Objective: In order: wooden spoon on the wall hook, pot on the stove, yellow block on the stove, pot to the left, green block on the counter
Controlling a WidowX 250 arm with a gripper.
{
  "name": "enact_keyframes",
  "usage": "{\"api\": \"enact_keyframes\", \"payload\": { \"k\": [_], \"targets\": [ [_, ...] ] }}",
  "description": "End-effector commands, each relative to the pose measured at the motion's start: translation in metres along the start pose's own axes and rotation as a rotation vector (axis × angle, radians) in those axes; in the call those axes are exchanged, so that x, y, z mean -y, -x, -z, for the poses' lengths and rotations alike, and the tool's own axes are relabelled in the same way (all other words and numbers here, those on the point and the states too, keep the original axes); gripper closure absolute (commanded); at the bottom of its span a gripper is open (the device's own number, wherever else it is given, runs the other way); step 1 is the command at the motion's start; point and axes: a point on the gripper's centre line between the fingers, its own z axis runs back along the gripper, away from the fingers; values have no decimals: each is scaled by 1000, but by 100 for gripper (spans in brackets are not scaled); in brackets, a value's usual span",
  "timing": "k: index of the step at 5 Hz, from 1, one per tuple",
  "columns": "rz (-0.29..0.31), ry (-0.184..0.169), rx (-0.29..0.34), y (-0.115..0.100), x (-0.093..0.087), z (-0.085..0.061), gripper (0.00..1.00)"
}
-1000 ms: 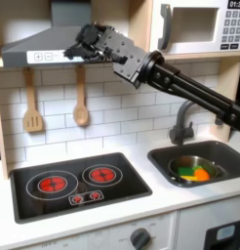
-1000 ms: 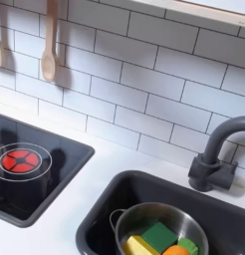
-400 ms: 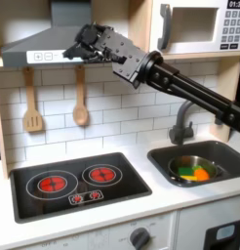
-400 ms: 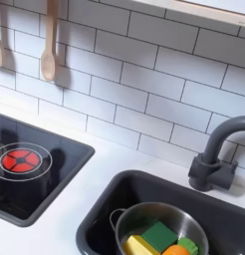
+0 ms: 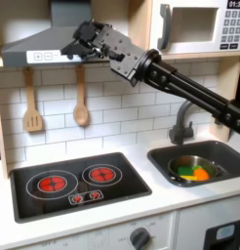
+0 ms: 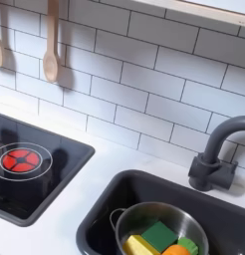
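The wooden spoon (image 5: pixel 81 102) hangs bowl-down on the tiled wall under the range hood, and it also shows at the top left of the second exterior view (image 6: pixel 51 42). My gripper (image 5: pixel 75 46) is just above the spoon's handle top, fingers apart and holding nothing. The steel pot (image 5: pixel 193 170) sits in the black sink (image 5: pixel 225 154). In the second exterior view the pot (image 6: pixel 129 219) holds a yellow block (image 6: pixel 138 245), a green block (image 6: pixel 159 235) and an orange piece (image 6: pixel 176 251).
A wooden spatula (image 5: pixel 32 105) hangs left of the spoon. The black stove (image 5: pixel 81 183) with two red burners lies on the white counter (image 5: pixel 161 200). A dark faucet (image 6: pixel 216 154) stands behind the sink. A microwave (image 5: pixel 200 26) sits up right.
The arm has barely moved and is still just above the spoon's handle top. The spoon stays hanging, and the pot and blocks have not moved.
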Motion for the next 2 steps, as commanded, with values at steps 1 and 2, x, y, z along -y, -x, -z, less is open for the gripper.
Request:
{"api": "enact_keyframes", "payload": {
  "k": [1,2],
  "targets": [
    [3,8,-15,4,1,5,100],
    [10,4,-10,4,0,2,100]
  ]
}}
